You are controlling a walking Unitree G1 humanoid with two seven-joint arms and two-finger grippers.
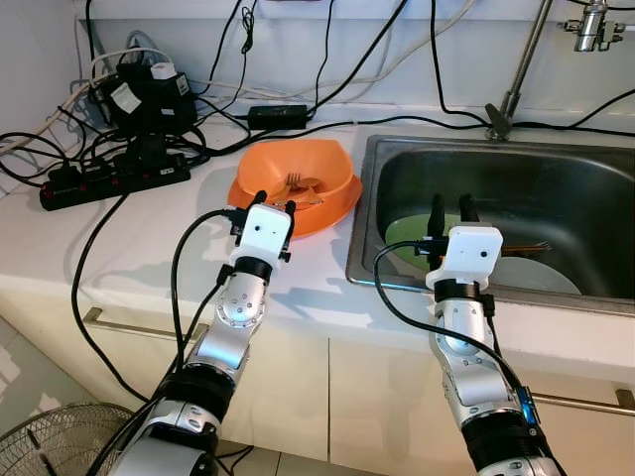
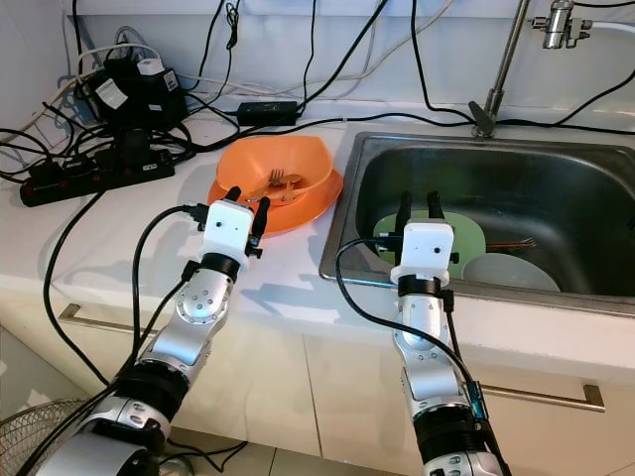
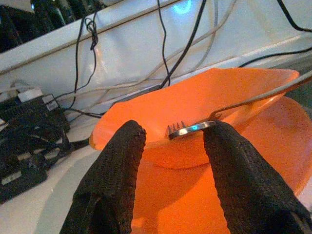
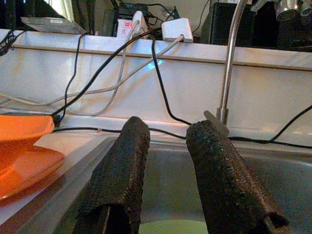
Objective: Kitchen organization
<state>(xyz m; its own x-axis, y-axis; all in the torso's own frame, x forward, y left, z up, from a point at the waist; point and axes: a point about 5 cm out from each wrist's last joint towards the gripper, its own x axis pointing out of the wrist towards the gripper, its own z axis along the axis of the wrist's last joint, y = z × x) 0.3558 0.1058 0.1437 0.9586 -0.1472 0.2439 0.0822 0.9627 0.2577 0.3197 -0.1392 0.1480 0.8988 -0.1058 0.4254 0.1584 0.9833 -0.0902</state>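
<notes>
An orange bowl (image 1: 298,169) sits on an orange plate (image 1: 335,211) on the white counter, left of the sink. A metal fork (image 3: 195,127) lies in the bowl, its handle at the near rim. My left gripper (image 1: 275,201) is open at the bowl's near edge, its fingers (image 3: 122,161) on either side of the fork's handle without touching it. My right gripper (image 1: 451,206) is open and empty above the front of the steel sink (image 1: 575,178). A green plate (image 1: 405,234) and a white dish (image 1: 544,276) lie in the sink.
A black power strip (image 1: 109,178) with adapters and many cables covers the counter's back left. The faucet (image 1: 518,69) rises behind the sink. A fork lies in the sink. A fan (image 1: 45,446) stands on the floor at lower left.
</notes>
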